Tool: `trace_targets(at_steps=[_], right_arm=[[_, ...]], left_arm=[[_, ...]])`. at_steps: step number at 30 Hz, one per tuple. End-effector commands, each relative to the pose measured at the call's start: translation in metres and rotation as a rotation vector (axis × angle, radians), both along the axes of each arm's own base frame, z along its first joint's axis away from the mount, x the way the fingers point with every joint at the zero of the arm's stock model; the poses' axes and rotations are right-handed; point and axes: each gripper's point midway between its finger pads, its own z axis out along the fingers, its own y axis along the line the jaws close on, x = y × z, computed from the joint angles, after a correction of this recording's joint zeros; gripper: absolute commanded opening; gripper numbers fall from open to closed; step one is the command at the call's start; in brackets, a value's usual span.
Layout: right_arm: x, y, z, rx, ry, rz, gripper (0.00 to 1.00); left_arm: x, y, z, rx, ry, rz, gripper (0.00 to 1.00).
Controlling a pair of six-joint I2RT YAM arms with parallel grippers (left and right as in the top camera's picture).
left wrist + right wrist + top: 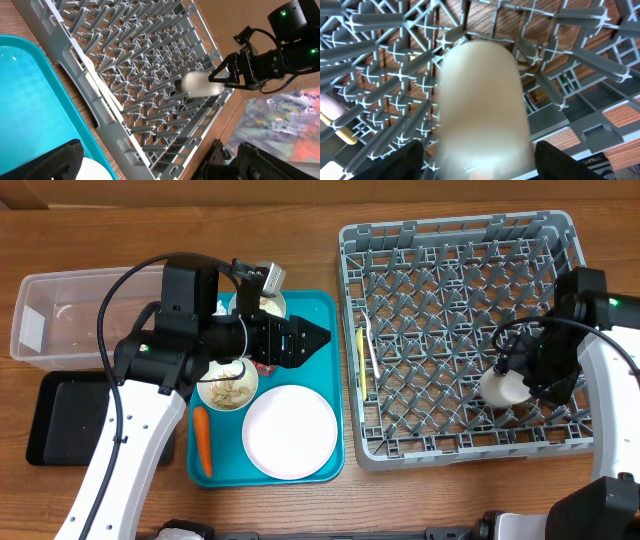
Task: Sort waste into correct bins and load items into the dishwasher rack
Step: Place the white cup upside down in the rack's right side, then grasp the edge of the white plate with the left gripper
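Observation:
My right gripper [520, 380] is opening to release a cream cup [503, 387] on its side just above the pegs of the grey dishwasher rack [450, 240], near the front right. The cup fills the right wrist view [480, 105] and shows in the left wrist view [200, 83]. My left gripper [308, 340] is open and empty over the teal tray [325, 310]. On that tray lie the white plate [290, 432], a bowl of nut scraps [228, 385] and the carrot [202, 440]. A bit of red wrapper [262, 363] shows under the left arm.
The clear tub [60, 320] and the black tray [65, 415] stand at the far left. Pale yellow cutlery [368, 350] lies in the rack's left side. Another bowl of nut scraps [268, 305] sits at the tray's back, partly hidden by the left arm.

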Motion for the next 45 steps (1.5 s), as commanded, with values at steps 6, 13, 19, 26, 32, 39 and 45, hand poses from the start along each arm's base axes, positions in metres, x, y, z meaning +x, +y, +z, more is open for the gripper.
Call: trace_targets(at_steps=[6, 13, 19, 26, 32, 39, 45], right_arm=[[0.002, 0.003, 0.0, 0.018, -0.008, 0.014, 0.79], [0.023, 0.043, 0.058, 0.162, -0.254, 0.182, 0.82], [0.029, 0.087, 0.16, 0.269, -0.701, 0.341, 0.89], [0.01, 0.108, 0.207, 0.323, -0.893, 0.421, 0.9], [0.006, 0.119, 0.199, 0.369, -0.848, 0.444, 0.88], [0.008, 0.121, 0.19, 0.385, -0.801, 0.438, 0.88], [0.009, 0.12, 0.188, 0.385, -0.794, 0.436, 0.88]], left_arm=[[0.002, 0.002, 0.005, 0.01, -0.034, -0.004, 1.0], [-0.009, 0.005, -0.005, 0.068, -0.059, -0.068, 1.0], [-0.024, 0.032, -0.043, 0.263, 0.054, -0.021, 1.0], [-0.048, 0.086, -0.085, 0.516, 0.359, 0.273, 0.87], [-0.077, 0.111, -0.102, 0.675, 0.527, 0.441, 0.84], [-0.11, 0.113, -0.14, 0.774, 0.678, 0.547, 0.8], [-0.13, 0.112, -0.197, 0.77, 0.76, 0.542, 0.71]])
